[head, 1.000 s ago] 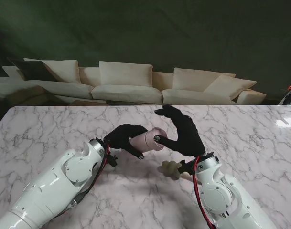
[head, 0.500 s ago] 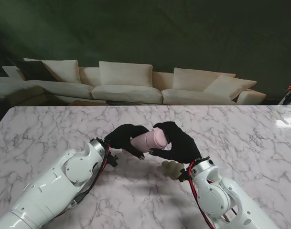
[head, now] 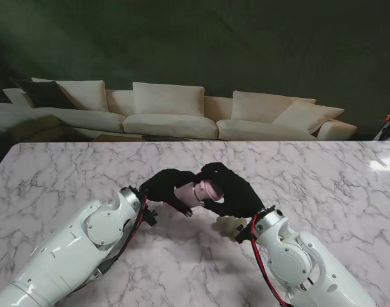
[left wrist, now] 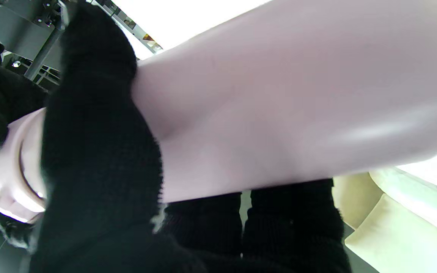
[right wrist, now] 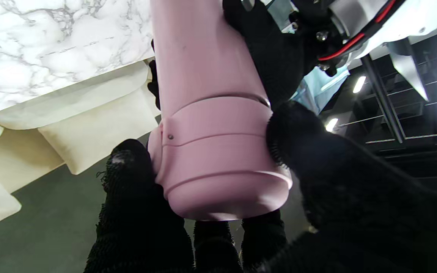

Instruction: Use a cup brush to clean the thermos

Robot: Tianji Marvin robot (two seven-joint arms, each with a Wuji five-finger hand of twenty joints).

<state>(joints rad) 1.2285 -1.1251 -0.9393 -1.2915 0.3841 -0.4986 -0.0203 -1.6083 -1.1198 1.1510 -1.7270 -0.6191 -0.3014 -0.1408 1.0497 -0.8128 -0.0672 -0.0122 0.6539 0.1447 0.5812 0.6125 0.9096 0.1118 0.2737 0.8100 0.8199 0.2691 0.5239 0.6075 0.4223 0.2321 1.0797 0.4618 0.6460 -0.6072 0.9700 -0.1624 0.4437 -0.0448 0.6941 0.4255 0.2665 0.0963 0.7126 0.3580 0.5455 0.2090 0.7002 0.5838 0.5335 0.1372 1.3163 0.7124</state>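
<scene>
Left hand (head: 166,185) clamped round pink thermos (head: 189,191) body, held sideways above desk (head: 66,173), right hand (head: 228,190) wrapped round lid (right wrist: 218,167), likely for unscrewing; cup brush (head: 230,225) lying just beside, awaiting use.

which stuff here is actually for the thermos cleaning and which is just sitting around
For the job:
- pink thermos, held off the table
- left hand, gripping its body
- right hand, closed on its lid end
- cup brush, lying on the table by the right wrist

Just there:
- marble table
- sofa behind
</scene>
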